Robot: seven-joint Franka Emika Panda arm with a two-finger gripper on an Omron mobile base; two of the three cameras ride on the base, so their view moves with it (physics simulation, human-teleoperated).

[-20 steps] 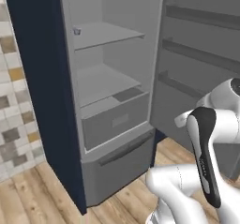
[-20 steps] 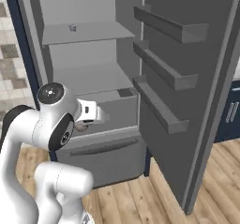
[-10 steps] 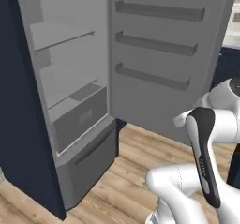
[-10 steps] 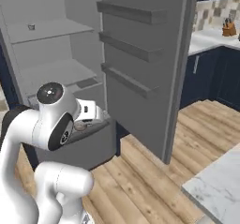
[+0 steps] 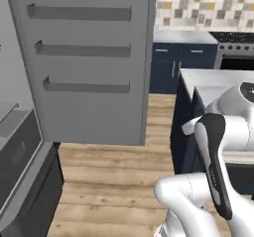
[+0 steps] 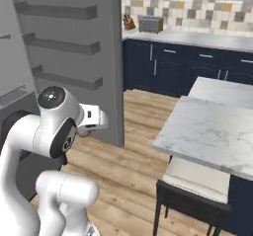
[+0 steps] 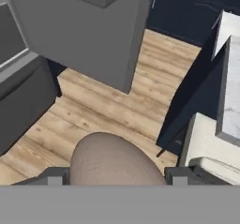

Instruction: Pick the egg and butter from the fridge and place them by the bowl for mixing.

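A brownish-tan egg (image 7: 112, 160) sits between my gripper's (image 7: 117, 176) two dark fingertips in the hand view, and the jaws are shut on it. In the right base view the gripper (image 6: 88, 128) hangs in front of my arm, beside the edge of the fridge's open door (image 6: 64, 42). The grey fridge door (image 5: 89, 57) with its three shelves stands at the left of both base views. The fridge's drawer front (image 5: 20, 156) shows at the lower left. The butter and the bowl are out of view.
A marble-topped island (image 6: 212, 126) with a dark stool (image 6: 192, 185) under it stands to the right. Navy cabinets (image 6: 173, 67) line the back wall, with a toaster (image 6: 150, 24) and a knife block (image 6: 129, 21) on the counter. Wooden floor (image 5: 114, 166) lies between.
The base has swung to the right, so the whole picture shifted from the fridge's inside to its door and the kitchen. The gripper's hold has not changed.
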